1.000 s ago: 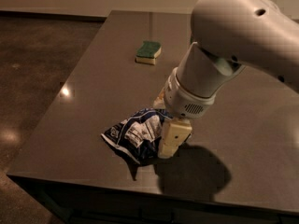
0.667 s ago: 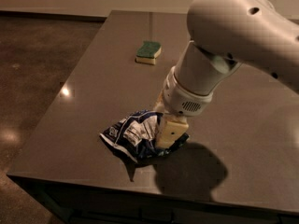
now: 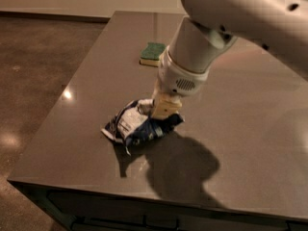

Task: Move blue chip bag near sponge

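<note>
**Ana:** Where is the blue chip bag [image 3: 137, 125]?

**Ben:** It is held just over the bench [image 3: 250, 129], a bit toward 8 o'clock from the middle of the top. It is all crumpled, dark blue with white parts.

**Ana:** Is something touching it?

**Ben:** Yes. The tool [image 3: 164, 112] is right on it, at the bag's 1 o'clock side. The tip of the tool is pale yellow, and it grips the bag and lifts it.

**Ana:** Does the tool have hold of the bag?

**Ben:** Yes. The tip sits in the crumpled foil. I cannot see how far open the tool is.

**Ana:** What is above the tool?

**Ben:** A big white arm [image 3: 240, 18]. It comes down from 1 o'clock, and its round wrist sits just over the yellow tip.

**Ana:** And where is the sponge [image 3: 153, 53]?

**Ben:** At 12 o'clock from the bag, farther back on the bench. It is small, green on top and pale yellow below. It lies flat, well apart from the bag.

**Ana:** Anything else?

**Ben:** A dark shadow [image 3: 180, 170] lies on the bench at 5 o'clock from the bag. A small bright spot [image 3: 67, 94] shines on the bench at about 9 o'clock from the bag. Past the left edge of the bench is a brown floor [image 3: 33, 57].
</note>
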Controlling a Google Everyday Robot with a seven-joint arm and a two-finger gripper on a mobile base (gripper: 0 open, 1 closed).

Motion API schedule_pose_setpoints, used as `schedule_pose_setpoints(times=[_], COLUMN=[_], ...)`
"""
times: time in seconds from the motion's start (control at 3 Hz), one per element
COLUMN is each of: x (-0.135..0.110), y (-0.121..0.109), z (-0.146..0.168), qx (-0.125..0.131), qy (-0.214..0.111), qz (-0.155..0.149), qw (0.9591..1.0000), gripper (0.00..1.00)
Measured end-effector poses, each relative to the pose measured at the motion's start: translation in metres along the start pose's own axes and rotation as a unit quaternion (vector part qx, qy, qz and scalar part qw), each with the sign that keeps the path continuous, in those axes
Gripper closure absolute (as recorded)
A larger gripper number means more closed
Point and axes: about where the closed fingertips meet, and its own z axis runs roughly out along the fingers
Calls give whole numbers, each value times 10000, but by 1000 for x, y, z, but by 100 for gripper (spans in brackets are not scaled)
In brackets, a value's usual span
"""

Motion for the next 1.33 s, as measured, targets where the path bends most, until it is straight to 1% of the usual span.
schedule_pose_setpoints(times=[0.33, 0.67, 1.0, 1.33], x=[-14, -25, -35, -29], y=[-30, -74, -127, -158], z=[-1, 4, 7, 7], qx=[79, 148, 323, 491], qy=[-71, -227, -390, -363], qz=[81, 356, 672, 817], qw=[9999, 9990, 9965, 9948], gripper=[100, 100, 100, 100])
